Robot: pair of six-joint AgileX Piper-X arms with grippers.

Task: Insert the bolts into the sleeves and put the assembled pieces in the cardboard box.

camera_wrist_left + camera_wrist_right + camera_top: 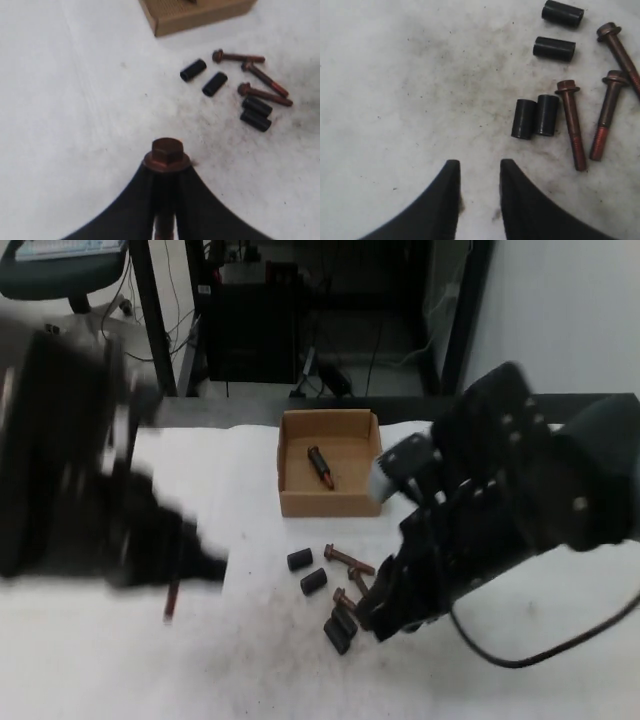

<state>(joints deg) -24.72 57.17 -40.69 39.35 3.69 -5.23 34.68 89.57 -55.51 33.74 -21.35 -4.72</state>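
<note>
Currently a bolt [167,151] is clamped in the left gripper [166,172] just below its head, shank sticking out below the grip. The right gripper [479,167] is held narrowly parted, w/ nothing in it. Two touching sleeves [535,117] lie just ahead of its tips, loose bolts [572,125] beyond them. The cardboard box [330,502] sits farther off. Risk: both sleeves could be caught together, or one rolled away, if the tips are lowered off-centre.
</note>
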